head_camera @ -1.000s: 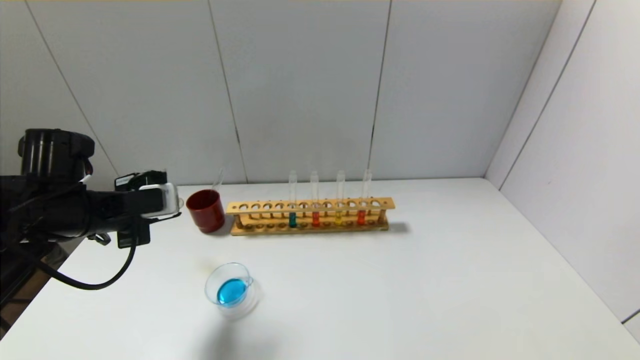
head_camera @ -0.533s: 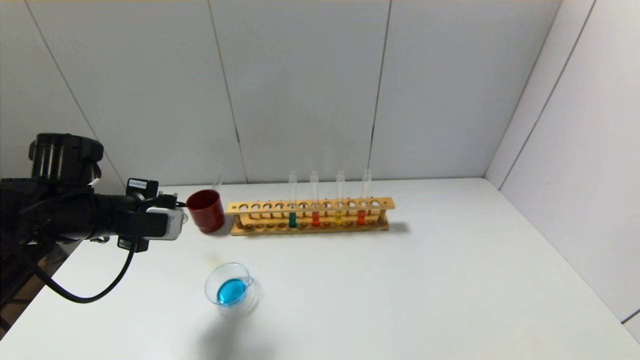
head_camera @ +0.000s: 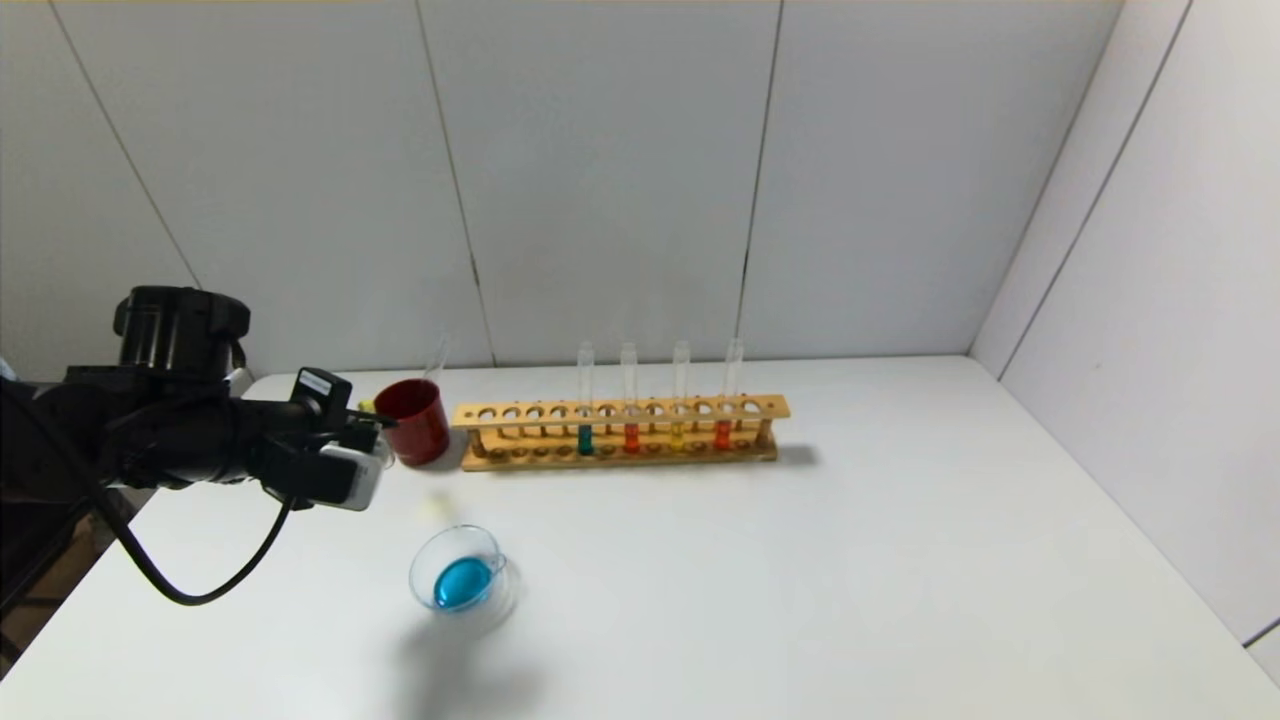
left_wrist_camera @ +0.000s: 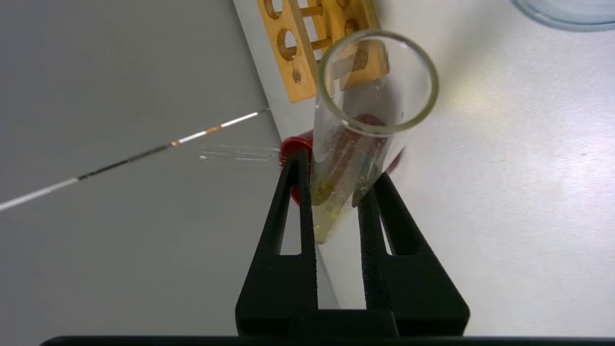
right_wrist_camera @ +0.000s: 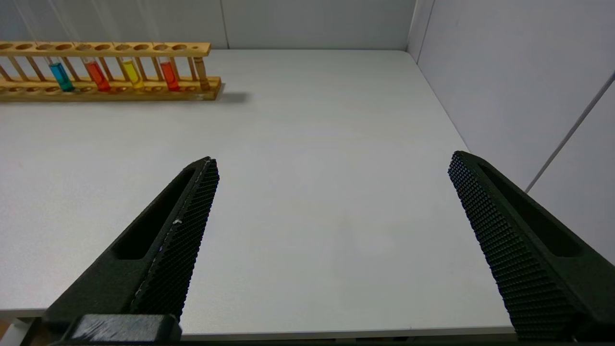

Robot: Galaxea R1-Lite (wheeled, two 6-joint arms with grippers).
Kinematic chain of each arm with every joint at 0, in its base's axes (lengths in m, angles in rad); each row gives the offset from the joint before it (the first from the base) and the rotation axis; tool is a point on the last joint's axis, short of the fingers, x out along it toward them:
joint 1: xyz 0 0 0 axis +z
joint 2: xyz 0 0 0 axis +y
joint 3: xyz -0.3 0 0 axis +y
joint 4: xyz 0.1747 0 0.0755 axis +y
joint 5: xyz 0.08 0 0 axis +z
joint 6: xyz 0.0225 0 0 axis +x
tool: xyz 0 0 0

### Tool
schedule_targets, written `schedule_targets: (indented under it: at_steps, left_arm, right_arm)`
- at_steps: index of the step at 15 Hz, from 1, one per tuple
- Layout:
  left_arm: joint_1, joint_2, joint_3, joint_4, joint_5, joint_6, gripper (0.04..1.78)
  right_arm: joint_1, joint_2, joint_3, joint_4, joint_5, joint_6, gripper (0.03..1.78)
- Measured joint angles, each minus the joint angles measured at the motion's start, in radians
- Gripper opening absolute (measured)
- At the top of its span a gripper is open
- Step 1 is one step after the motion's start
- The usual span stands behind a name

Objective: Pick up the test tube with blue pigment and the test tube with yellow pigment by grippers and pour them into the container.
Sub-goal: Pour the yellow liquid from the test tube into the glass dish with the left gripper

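My left gripper [head_camera: 372, 448] is shut on the test tube with yellow pigment [left_wrist_camera: 331, 202], left of the red cup and behind and to the left of the container. The tube lies tilted, its open mouth [left_wrist_camera: 377, 81] pointing toward the wrist camera, with pale yellow liquid at its closed end between the fingers. The container [head_camera: 462, 578], a low clear glass dish, holds blue liquid; its rim shows in the left wrist view [left_wrist_camera: 567, 12]. A tube with bright blue liquid shows in the right wrist view. My right gripper [right_wrist_camera: 334, 161] is open and empty over the table's near right part.
A wooden rack [head_camera: 620, 432] at the back holds several tubes: blue [head_camera: 585, 438], orange-red [head_camera: 631, 438], yellow [head_camera: 677, 436], red [head_camera: 722, 435]. A dark red cup [head_camera: 412, 420] left of it holds an empty clear tube [head_camera: 436, 358]. Walls stand behind and to the right.
My left gripper has moved down and to the right, toward the dish, turning at the wrist with the tube in it. Nothing else has moved.
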Motion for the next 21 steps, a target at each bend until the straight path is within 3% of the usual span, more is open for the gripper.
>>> schedule_targets:
  at_steps: [8, 21]
  left_arm:
    - [-0.039, 0.087, 0.013, -0.013, 0.001, 0.196, 0.3]
    - [-0.09, 0.133, -0.01, -0.074, 0.003, 0.397, 0.3]
  right_arm:
    - [0.0, 0.0, 0.0, 0.0, 0.0, 0.0, 1.75]
    - [0.0, 0.0, 0.0, 0.0, 0.0, 0.0, 1.75]
